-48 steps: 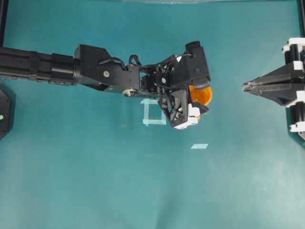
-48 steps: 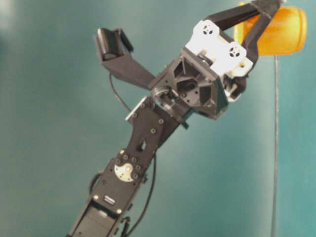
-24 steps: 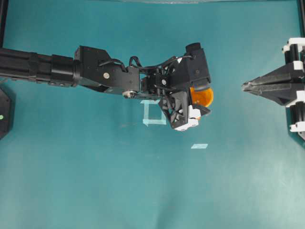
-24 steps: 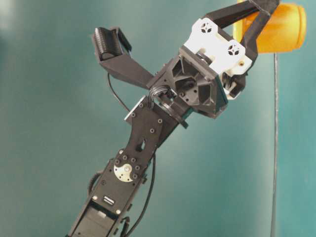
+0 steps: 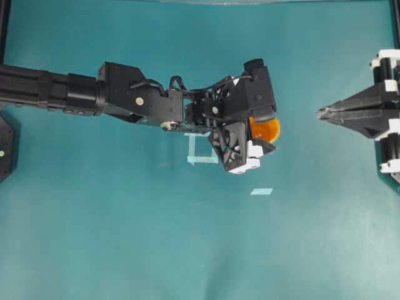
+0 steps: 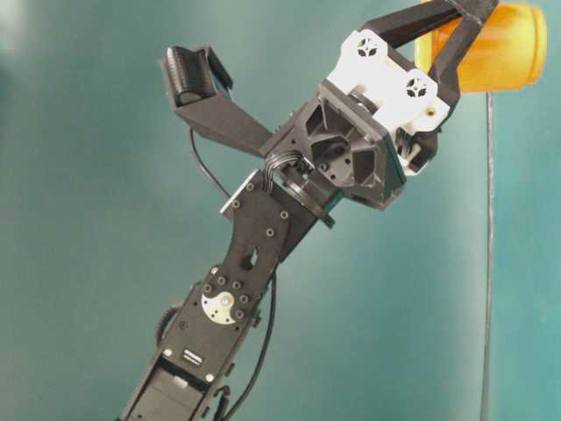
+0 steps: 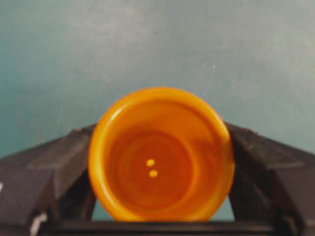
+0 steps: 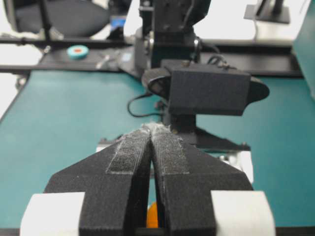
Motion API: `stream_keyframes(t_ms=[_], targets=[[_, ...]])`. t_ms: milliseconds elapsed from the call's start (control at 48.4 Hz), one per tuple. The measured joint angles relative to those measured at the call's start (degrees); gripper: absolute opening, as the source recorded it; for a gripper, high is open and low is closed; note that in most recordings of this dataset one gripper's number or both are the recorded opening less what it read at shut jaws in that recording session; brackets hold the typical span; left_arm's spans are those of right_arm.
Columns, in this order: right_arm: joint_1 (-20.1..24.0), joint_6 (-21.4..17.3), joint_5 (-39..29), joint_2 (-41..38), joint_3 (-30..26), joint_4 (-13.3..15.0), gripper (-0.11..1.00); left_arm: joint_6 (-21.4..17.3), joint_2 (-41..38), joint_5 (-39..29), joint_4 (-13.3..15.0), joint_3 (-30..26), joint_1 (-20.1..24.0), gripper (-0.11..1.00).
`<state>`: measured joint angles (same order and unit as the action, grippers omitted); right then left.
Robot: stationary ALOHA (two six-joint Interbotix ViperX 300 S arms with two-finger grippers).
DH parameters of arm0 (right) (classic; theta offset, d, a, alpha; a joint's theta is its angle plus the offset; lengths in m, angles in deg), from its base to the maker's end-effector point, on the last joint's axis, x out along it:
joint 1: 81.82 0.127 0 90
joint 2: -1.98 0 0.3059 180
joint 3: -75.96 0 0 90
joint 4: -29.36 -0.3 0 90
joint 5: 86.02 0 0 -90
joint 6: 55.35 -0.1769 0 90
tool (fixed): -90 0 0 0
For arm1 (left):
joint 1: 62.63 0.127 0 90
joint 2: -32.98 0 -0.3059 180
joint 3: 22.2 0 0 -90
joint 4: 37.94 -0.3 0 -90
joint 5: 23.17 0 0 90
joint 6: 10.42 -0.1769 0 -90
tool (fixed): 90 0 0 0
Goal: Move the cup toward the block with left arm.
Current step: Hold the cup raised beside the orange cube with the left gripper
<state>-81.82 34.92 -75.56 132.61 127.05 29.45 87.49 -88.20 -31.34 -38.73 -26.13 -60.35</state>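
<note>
Lying sideways, cup (image 7: 161, 155) mouth faces wrist camera, fingers (image 7: 47, 172) clamping sides.

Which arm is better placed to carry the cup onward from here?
Left. The left gripper already has its jaws around the cup, while the right gripper sits shut at the table's far edge, well away from it.

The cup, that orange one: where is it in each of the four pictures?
Overhead: centre-right, cup mostly hidden under the left pincer.
Table-level: top right corner, between the black fingers.
Left wrist: centre, mouth facing the camera.
Right wrist: only an orange sliver at bottom centre, probably the cup.
Shared landmark: the left pincer gripping it.
</note>
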Motion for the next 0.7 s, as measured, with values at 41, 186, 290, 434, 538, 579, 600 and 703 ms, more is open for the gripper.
stream_keyframes(t_ms=[41, 186, 290, 434, 538, 579, 600, 703], targets=[[0.00, 0.00, 0.00, 0.09, 0.00, 0.00, 0.00, 0.00, 0.09, 0.09, 0.00, 0.00, 0.00, 0.69], [0.00, 0.00, 0.00, 0.00, -0.09, 0.00, 0.00, 0.00, 0.09, 0.09, 0.00, 0.00, 0.00, 0.69], [0.00, 0.00, -0.09, 0.09, 0.00, 0.00, 0.00, 0.00, -0.09, 0.09, 0.00, -0.44, -0.09, 0.69], [0.00, 0.00, 0.00, 0.00, 0.00, 0.00, 0.00, 0.00, -0.97, 0.09, 0.00, -1.49, 0.00, 0.69], [0.00, 0.00, 0.00, 0.00, 0.00, 0.00, 0.00, 0.00, -1.23, 0.00, 0.00, -1.93, -0.09, 0.69], [0.00, 0.00, 0.00, 0.00, 0.00, 0.00, 0.00, 0.00, -1.23, -0.09, 0.00, -2.02, -0.09, 0.69], [0.00, 0.00, -0.09, 0.09, 0.00, 0.00, 0.00, 0.00, -1.23, -0.09, 0.00, -2.02, -0.09, 0.69], [0.00, 0.00, 0.00, 0.00, 0.00, 0.00, 0.00, 0.00, -1.23, -0.88, 0.00, -1.93, -0.09, 0.69]])
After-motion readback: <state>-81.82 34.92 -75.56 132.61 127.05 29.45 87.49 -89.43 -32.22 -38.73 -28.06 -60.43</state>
